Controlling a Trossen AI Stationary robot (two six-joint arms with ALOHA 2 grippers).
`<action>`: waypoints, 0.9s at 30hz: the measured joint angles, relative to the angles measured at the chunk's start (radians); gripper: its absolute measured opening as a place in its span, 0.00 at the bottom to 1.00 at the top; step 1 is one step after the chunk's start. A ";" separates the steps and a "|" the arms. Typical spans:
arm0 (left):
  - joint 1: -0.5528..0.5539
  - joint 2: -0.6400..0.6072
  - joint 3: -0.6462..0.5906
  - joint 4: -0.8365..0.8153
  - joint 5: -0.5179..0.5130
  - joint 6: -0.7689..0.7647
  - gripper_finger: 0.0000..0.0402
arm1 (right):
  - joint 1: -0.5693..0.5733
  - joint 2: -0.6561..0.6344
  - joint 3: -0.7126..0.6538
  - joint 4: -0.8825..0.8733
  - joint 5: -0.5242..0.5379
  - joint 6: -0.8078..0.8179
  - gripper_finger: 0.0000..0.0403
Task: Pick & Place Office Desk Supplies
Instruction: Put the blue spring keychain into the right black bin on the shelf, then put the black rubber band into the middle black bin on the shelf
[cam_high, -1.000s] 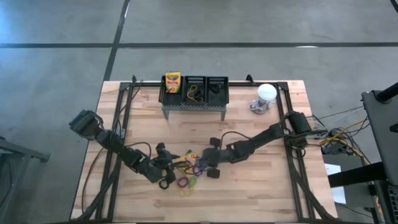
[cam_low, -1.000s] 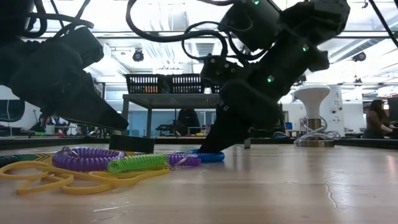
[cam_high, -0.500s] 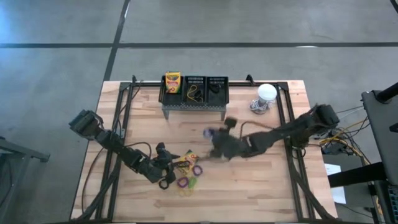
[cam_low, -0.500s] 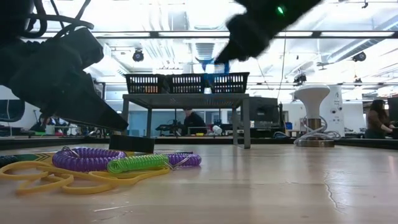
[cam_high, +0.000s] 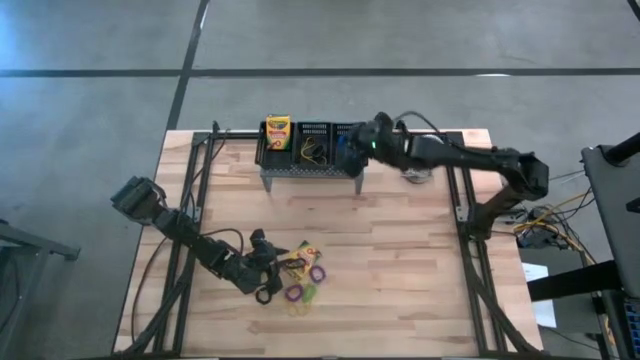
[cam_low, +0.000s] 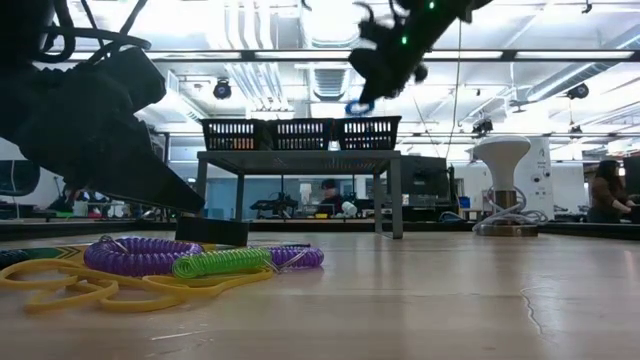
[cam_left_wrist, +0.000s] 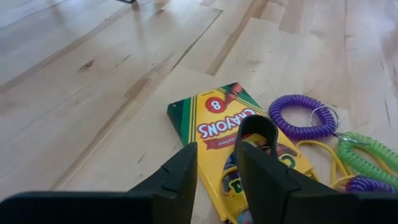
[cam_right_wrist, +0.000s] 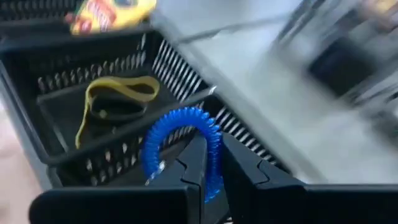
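My right gripper (cam_high: 349, 152) is high above the right one of three black mesh baskets (cam_high: 350, 133), shut on a blue coil loop (cam_right_wrist: 179, 144), which also shows in the low view (cam_low: 360, 106). My left gripper (cam_left_wrist: 221, 148) is low at a yellow-and-green crayon box (cam_left_wrist: 233, 134) lying flat on the table; its fingers stand a little apart over the box's near long edge. Purple (cam_low: 140, 254), green (cam_low: 222, 262) and yellow (cam_low: 90, 285) loops lie beside the box. Another crayon box (cam_high: 277, 130) is in the left basket, and a yellow band (cam_right_wrist: 115, 93) is in the middle one. My left gripper: I cannot tell whether its fingers touch the crayon box. My right gripper pinches one side of the blue coil (cam_right_wrist: 213, 158) between its two fingers. The loop hangs below the gripper, lifted clear above the basket rims.
The baskets stand on a grey perforated stand (cam_high: 312, 175) at the table's far edge. A white dome (cam_high: 428, 150) stands to their right. A black loop (cam_high: 265, 296) lies near my left gripper. Bare wood lies in the middle and at the right of the table (cam_high: 420, 280).
My right gripper has risen from the loop pile with the blue loop and swung toward the far edge, ending above the right basket. The blue loop has been lifted clear of the table.
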 joint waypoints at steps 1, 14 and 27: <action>0.000 0.000 0.000 0.000 0.000 0.000 0.30 | -0.027 0.012 0.017 -0.035 -0.075 0.017 0.07; 0.000 0.000 0.000 -0.003 -0.004 -0.003 0.30 | -0.094 0.069 0.096 -0.159 -0.247 0.062 0.32; -0.001 0.000 0.000 -0.002 -0.004 -0.003 0.30 | 0.222 -0.071 0.047 -0.158 -0.195 0.005 0.41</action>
